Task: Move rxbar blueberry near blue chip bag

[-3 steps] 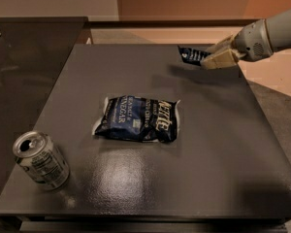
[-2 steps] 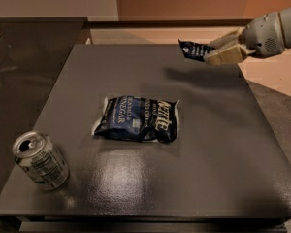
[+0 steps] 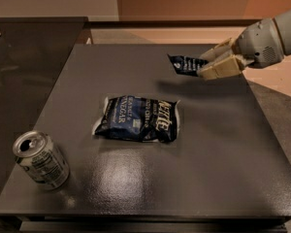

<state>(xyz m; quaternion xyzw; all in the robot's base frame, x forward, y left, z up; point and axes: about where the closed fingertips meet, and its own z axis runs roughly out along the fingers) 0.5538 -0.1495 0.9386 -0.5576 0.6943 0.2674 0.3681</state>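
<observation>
Over table's (image 3: 223, 144) far rt corner, tool (image 3: 202, 67) clamped on end of rxbar blueberry (image 3: 184, 63).

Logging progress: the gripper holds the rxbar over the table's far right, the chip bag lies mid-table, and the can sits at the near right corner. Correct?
One slip: the camera view shows the can at the near left corner, not the right. The rest stands: the gripper holds the rxbar blueberry over the far right of the table, and the blue chip bag lies mid-table.

Gripper (image 3: 202, 67), clamped on rxbar blueberry (image 3: 184, 63), has carried it toward blue chip bag (image 3: 136, 119); both now nearer, beyond the bag's far right corner.
</observation>
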